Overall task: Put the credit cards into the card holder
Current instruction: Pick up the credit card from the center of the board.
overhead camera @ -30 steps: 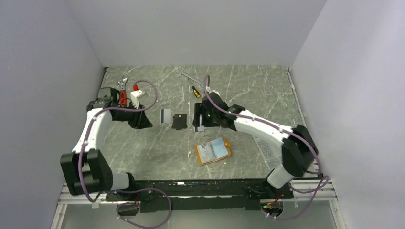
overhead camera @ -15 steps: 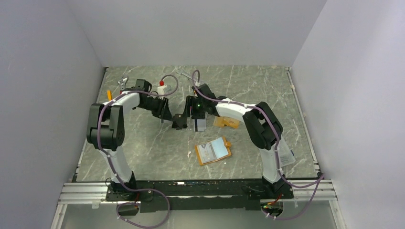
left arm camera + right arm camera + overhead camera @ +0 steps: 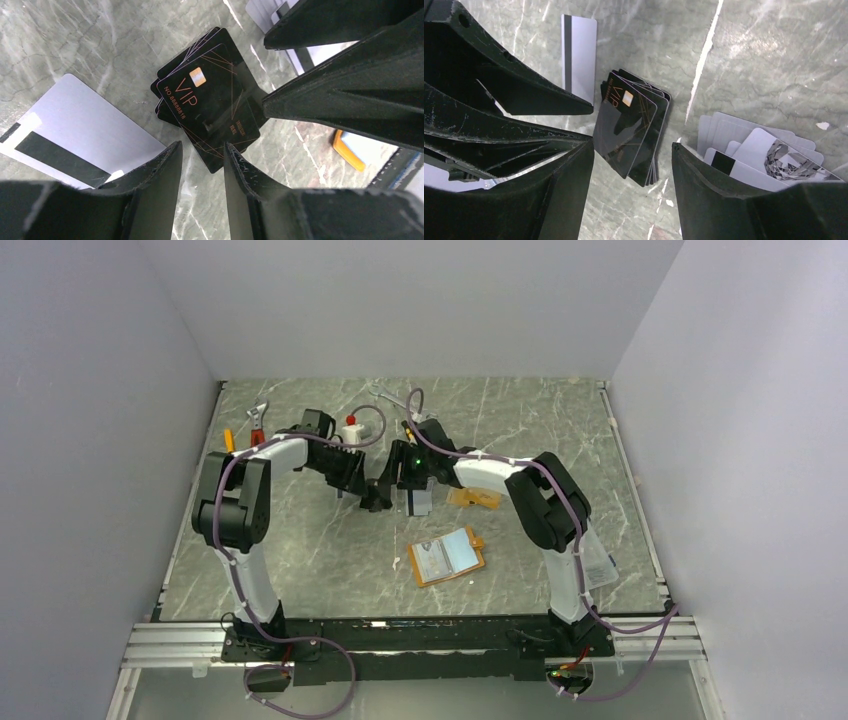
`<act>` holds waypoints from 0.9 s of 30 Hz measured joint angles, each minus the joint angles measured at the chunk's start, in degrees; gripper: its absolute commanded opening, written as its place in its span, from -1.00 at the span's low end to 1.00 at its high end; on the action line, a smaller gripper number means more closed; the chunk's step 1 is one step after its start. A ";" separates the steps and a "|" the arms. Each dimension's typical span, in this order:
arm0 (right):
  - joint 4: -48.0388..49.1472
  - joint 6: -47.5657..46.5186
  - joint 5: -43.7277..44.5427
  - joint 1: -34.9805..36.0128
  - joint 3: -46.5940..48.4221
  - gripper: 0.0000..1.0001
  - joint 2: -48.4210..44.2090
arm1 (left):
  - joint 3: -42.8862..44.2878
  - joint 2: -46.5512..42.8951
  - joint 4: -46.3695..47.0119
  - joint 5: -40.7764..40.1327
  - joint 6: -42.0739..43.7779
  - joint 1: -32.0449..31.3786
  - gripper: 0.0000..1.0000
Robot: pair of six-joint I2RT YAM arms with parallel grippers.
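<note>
A stack of black "VIP" credit cards (image 3: 207, 105) lies on the marble table, also in the right wrist view (image 3: 631, 127). My left gripper (image 3: 201, 150) is open and empty, its tips just short of the stack's near corner. My right gripper (image 3: 631, 147) is open and empty, facing the stack from the other side. In the top view the left gripper (image 3: 366, 490) and the right gripper (image 3: 405, 483) nearly meet. A silver card with a black stripe (image 3: 75, 130) lies beside the stack. The orange card holder (image 3: 447, 556) lies open nearer the front.
A pile of silver cards (image 3: 764, 155) lies by my right finger. An orange-tan card (image 3: 474, 497) lies right of the grippers. A wrench (image 3: 258, 416) and a screwdriver (image 3: 410, 430) sit at the back. A printed sheet (image 3: 600, 570) lies at the right.
My left arm has moved a little toward the centre, bringing its gripper to the black card stack. My right arm has folded in, its gripper shifting slightly left.
</note>
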 measured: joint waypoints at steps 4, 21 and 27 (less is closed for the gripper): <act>1.79 0.96 -0.59 -0.20 -2.32 0.20 0.00 | 0.48 0.42 -0.50 -4.17 -0.02 -1.73 -0.16; 9.35 4.33 -5.79 -1.11 -5.70 0.15 0.20 | 4.57 3.26 -2.60 -8.35 -0.79 -2.71 -0.60; 11.43 5.62 -7.52 -1.11 -7.15 0.11 0.57 | 4.66 3.37 -2.75 -9.05 -0.79 -2.78 -0.64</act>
